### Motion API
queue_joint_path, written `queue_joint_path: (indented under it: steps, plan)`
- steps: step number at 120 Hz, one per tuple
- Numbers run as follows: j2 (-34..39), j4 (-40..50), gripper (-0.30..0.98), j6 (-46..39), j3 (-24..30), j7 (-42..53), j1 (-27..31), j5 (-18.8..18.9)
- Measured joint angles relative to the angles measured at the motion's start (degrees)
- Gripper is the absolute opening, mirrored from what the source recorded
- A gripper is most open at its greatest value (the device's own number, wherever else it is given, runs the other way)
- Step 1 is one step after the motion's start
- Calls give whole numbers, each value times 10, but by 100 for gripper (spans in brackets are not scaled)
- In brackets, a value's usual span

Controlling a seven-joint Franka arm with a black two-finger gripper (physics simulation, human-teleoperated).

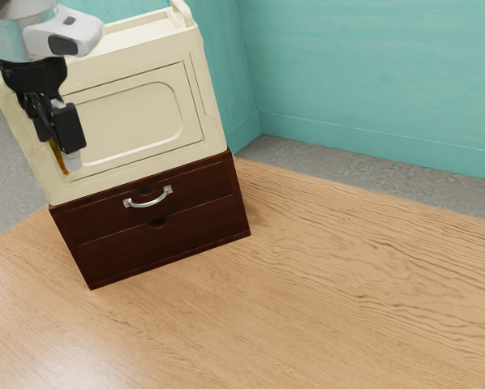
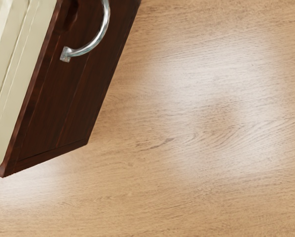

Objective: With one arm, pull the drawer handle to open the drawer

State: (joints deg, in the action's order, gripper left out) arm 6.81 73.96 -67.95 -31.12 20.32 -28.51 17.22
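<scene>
A silver, bow-shaped handle (image 1: 151, 204) sat across the upper part of the dark chest's front, on the upper drawer (image 1: 202, 185), which looked closed. The bow looked rigid and smooth enough to slip under a loose grip; its middle, clear of the drawer front, seemed the best place to take hold, away from the squared end mounts. The drawer would probably slide stiffly but bear a firm, straight pull. The chest (image 1: 169, 247) was boxy, reddish-brown and wood-like, with a small dark notch above its lower front panel. On top stood a cream cabinet (image 1: 129, 121) with a raised, round-cornered panel. The black gripper (image 1: 69, 168) hung near that cabinet's face, above the handle and well apart from it; whether it was wide or narrow could not be told. Beneath lay a tan, wavy-grained wooden table (image 1: 348, 284); behind rose a turquoise wall (image 1: 372, 73).
</scene>
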Motion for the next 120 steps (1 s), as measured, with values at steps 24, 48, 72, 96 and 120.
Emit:
queue_joint_path:
  steps: [24,48,72,96,120]
  plan:
    - [10,3,69,-52,0,61,-2,1]
    - [-11,-1,69,-89,2,131,0,-33]
    - [-49,26,69,-144,-3,182,2,-48]
    - [-61,81,69,-213,-4,219,13,-51]
    - [-56,132,69,-281,30,257,59,-59]
